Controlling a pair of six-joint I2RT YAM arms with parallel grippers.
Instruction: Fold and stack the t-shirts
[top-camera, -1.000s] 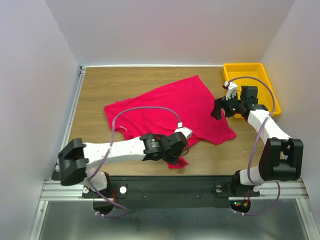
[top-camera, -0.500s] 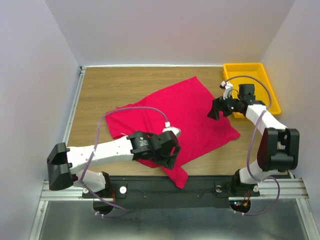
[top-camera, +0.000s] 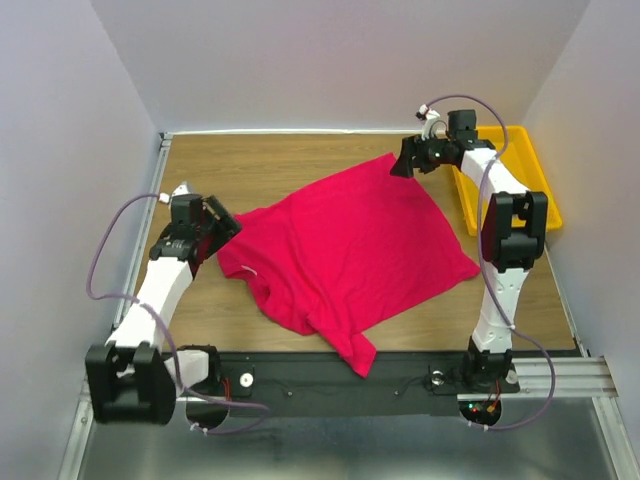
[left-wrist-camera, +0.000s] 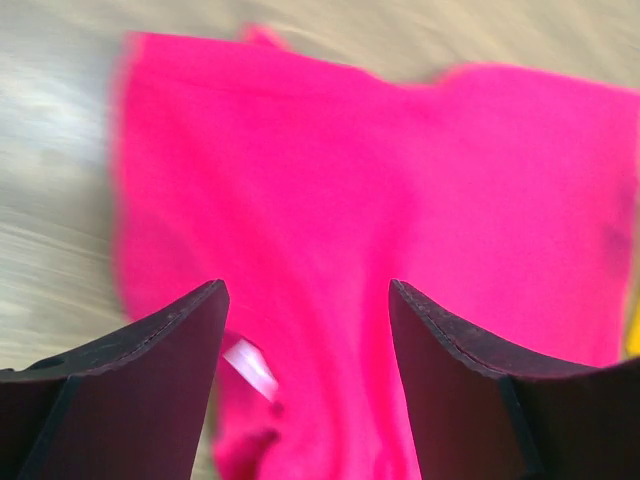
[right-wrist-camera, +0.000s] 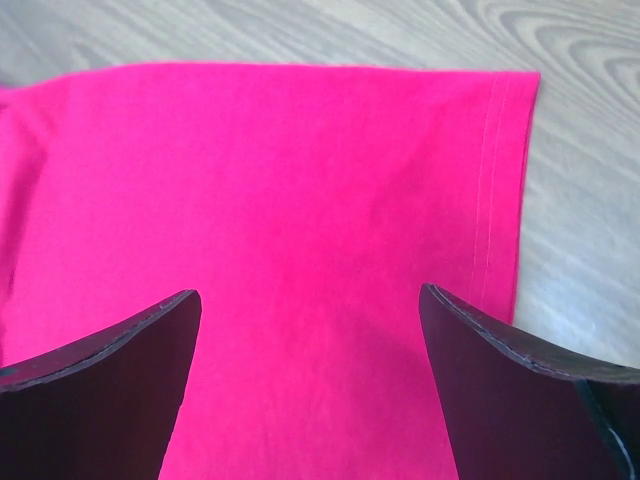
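Both sets of fingers are spread, nothing pinched. The left gripper (top-camera: 222, 222) is hovering at the left edge of the t-shirt (top-camera: 355, 250). The right gripper (top-camera: 402, 163) is hovering over its far corner.

The shirt is lying mid-table, mostly spread. Its near end is rumpled, with one flap doubled over and pointing at the near edge. Not folded yet, so I'm judging this as the flattening stage, early in the task.

Why I'm placed like this: the two arms are sitting on roughly opposite ends of the cloth. My read is that pinching there and pulling apart would take out the slack.
- Right wrist view is showing a stitched hem (right-wrist-camera: 495, 200) just right of my fingers, cloth flat under them, so an easy edge to catch.
- Left wrist view is blurred. I'm seeing cloth below the gap and a white label (left-wrist-camera: 248, 365) near the left finger, so that's likely the collar end.

Surface: wood-grain table (top-camera: 280, 160), smooth, so I'm expecting the cloth to slide rather than snag. The yellow tray (top-camera: 540, 190) is sitting at the far right, apart from the shirt. Plain pale walls (top-camera: 60, 150) are closing in the left, far and right sides.
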